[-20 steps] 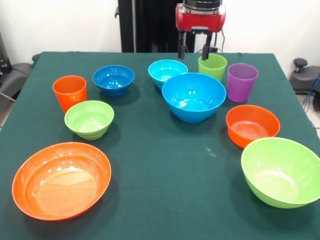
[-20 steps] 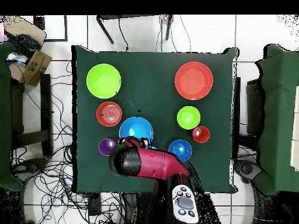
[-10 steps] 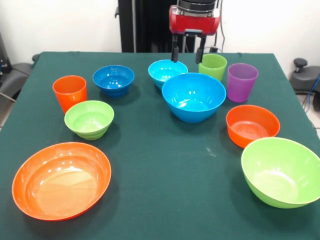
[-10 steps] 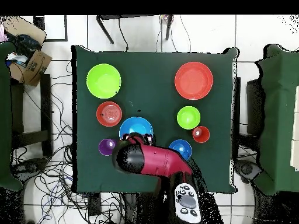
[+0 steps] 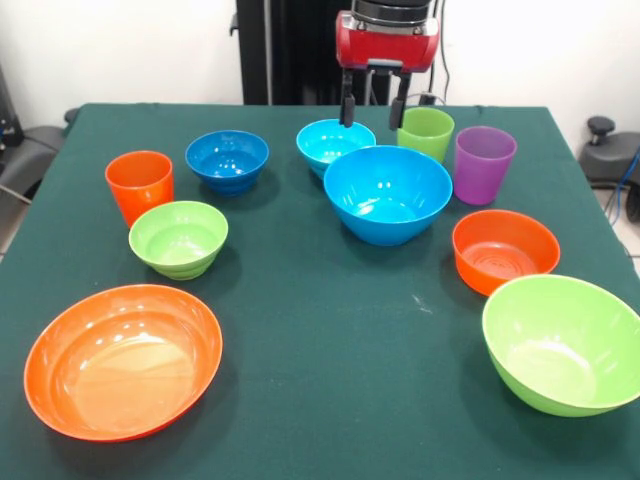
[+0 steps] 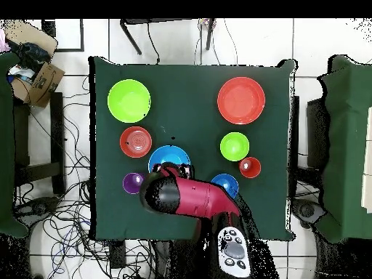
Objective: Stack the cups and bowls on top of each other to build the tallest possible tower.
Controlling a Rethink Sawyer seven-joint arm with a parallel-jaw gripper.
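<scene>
On the green worktop [image 5: 300,330], going left to right in the front view, nothing is stacked: every cup and bowl stands apart. Nearest at the left sits the big orange bowl [image 5: 122,360]. Behind it are the orange cup [image 5: 139,185] and, just to its right, the small green bowl [image 5: 179,238]. Farther back is the dark blue bowl [image 5: 227,160]. Past the middle, the small light blue bowl [image 5: 335,144] stands just behind the big light blue bowl [image 5: 387,193], and the two look close to touching. The gripper [image 5: 371,103] hangs above the back part of the big light blue bowl, between the small light blue bowl and the green cup [image 5: 425,133]; its jaws are spread, with nothing between them. Right of the green cup is the purple cup [image 5: 484,163], then the small orange bowl [image 5: 505,250], and nearest at the right the big green bowl [image 5: 564,343].

From overhead the arm [image 6: 185,198] covers the green cup and the small light blue bowl, and the jaws barely show. That view shows the worktop's whole outline, with the big green bowl [image 6: 129,100] and big orange bowl [image 6: 241,100] toward the side away from the robot's base.
</scene>
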